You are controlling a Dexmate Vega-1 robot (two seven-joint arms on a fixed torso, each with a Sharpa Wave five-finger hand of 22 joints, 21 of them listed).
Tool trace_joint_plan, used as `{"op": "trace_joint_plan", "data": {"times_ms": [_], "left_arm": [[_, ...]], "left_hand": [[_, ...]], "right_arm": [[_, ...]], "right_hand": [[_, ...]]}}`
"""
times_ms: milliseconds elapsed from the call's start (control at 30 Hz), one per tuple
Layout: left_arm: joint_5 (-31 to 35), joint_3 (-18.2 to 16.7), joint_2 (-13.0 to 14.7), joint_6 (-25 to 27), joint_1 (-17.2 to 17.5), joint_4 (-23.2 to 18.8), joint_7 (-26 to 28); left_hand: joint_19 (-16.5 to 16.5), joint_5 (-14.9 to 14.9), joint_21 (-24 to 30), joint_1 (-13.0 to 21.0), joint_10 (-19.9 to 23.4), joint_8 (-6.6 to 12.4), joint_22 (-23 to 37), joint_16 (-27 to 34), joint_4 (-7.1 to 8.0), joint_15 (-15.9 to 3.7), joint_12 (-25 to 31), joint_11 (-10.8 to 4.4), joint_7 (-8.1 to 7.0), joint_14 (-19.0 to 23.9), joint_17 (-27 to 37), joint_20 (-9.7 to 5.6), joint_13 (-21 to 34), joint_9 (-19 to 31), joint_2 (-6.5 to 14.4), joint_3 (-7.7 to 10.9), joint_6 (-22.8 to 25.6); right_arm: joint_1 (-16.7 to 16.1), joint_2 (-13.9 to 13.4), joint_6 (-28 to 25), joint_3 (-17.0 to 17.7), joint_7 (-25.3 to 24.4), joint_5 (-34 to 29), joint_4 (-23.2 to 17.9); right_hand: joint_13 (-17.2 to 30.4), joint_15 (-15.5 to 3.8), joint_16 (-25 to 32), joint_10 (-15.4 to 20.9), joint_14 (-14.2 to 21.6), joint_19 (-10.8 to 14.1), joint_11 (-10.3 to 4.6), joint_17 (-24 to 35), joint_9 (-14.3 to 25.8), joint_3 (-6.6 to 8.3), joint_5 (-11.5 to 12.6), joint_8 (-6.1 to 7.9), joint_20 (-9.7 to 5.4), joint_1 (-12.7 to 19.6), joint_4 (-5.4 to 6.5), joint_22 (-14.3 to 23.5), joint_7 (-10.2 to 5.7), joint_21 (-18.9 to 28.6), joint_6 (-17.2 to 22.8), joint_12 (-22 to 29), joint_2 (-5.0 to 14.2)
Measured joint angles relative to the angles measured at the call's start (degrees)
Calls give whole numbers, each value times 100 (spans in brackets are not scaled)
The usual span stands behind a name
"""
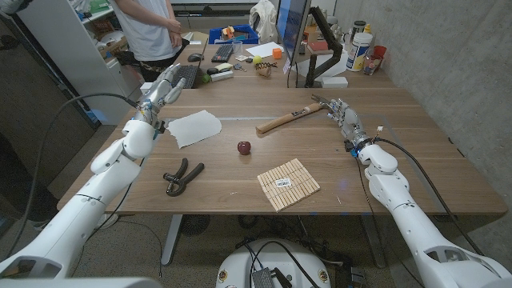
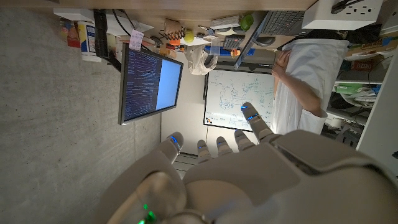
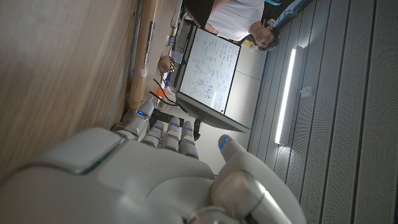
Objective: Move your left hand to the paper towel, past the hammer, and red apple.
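**Q:** Head view first: what is the biggest thing?

**A:** Head view shows a wooden table (image 1: 384, 172) seen from above. The robot's two white arms come in from the bottom corners. Behind the table a person in a white shirt (image 1: 148, 28) stands near a desk cluttered with a monitor (image 1: 292, 24) and a keyboard (image 1: 186, 76).

**Q:** Where are the hands?

**A:** The left hand (image 1: 162, 90) is raised near the far left corner of the table, just beyond the paper towel. Its fingers are extended and apart, and it holds nothing. The left wrist view confirms this: the fingertips (image 2: 249, 112) reach out into open air toward the monitor (image 2: 149, 81) and a whiteboard (image 2: 239, 99). The right hand (image 1: 343, 118) stands at the right side of the table, fingers stretched out and empty, near the hammer's head. In the right wrist view its fingers (image 3: 165, 134) are well above the tabletop (image 3: 62, 68).

**Q:** And the objects, largest to smallest?

**A:** The paper towel (image 1: 194, 127) lies flat on the left side of the table. The hammer (image 1: 290, 117), wooden-handled, lies diagonally right of centre. A slatted wooden mat (image 1: 288, 183) sits toward the near edge. Black pliers (image 1: 181, 176) lie near the left front. The red apple (image 1: 243, 147) stands near the middle, between the paper towel and the mat.
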Motion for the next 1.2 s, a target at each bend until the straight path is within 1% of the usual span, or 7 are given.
{"op": "trace_joint_plan", "data": {"times_ms": [200,467,533,667,800,1000,1200], "left_arm": [[202,44,143,146,15,-74,0],[321,98,319,255,33,-140,-10],[482,113,351,411,34,-147,-57],[554,151,422,488,33,-159,-95],[636,193,479,599,9,-162,-159],[716,256,542,732,-41,-162,-246],[760,305,585,832,-84,-140,-320]], "left_hand": [[0,-22,0,23,22,-28,0,0,0,0,0,-22,0,0,0,0,0,0,22,0,0],[0,-22,-47,75,31,-28,0,0,-23,0,0,-31,22,0,0,0,0,0,-30,-23,-23],[0,-22,-47,75,31,-27,0,0,-23,0,0,-31,9,0,0,0,0,0,-30,-23,-37],[-4,-22,-72,75,30,-46,0,0,-42,0,0,-31,0,0,0,4,0,0,-30,-43,-46],[-22,-22,-83,98,61,-50,0,0,-47,0,0,-61,0,0,0,23,0,0,-53,-48,-45],[-9,-22,-104,98,61,-50,0,0,-64,0,0,-61,0,0,0,35,0,0,-53,-65,-45],[-23,-22,-126,89,89,-50,0,0,-64,0,0,-76,1,0,0,67,0,0,-122,-65,-45]], "right_arm": [[-2,1,13,-11,0,-13,-12],[-4,2,25,-22,-13,-40,-20],[-6,3,27,-38,-16,-46,-34],[-6,3,33,-44,-21,-59,-35],[0,2,41,-59,-22,-69,-35],[22,0,55,-74,-22,-88,-26],[29,-7,63,-78,-21,-100,-13]], "right_hand": [[0,0,0,0,0,0,0,0,0,-8,0,0,0,0,8,0,32,-6,31,0,0],[0,0,0,0,0,0,0,0,0,-8,0,0,0,0,8,0,31,-28,31,0,0],[0,0,0,0,0,0,0,0,0,-8,0,0,0,0,8,0,31,-28,31,0,0],[0,0,0,0,0,0,0,0,0,-8,0,0,0,0,8,0,31,-28,31,0,0],[0,0,0,21,0,0,21,0,0,-8,0,0,0,0,7,0,31,-28,31,0,0],[0,0,0,21,0,0,21,0,0,-8,0,0,0,0,7,0,31,-28,31,0,0],[0,0,0,20,0,0,21,0,0,-31,0,0,0,0,-16,0,31,-72,31,0,0]]}}
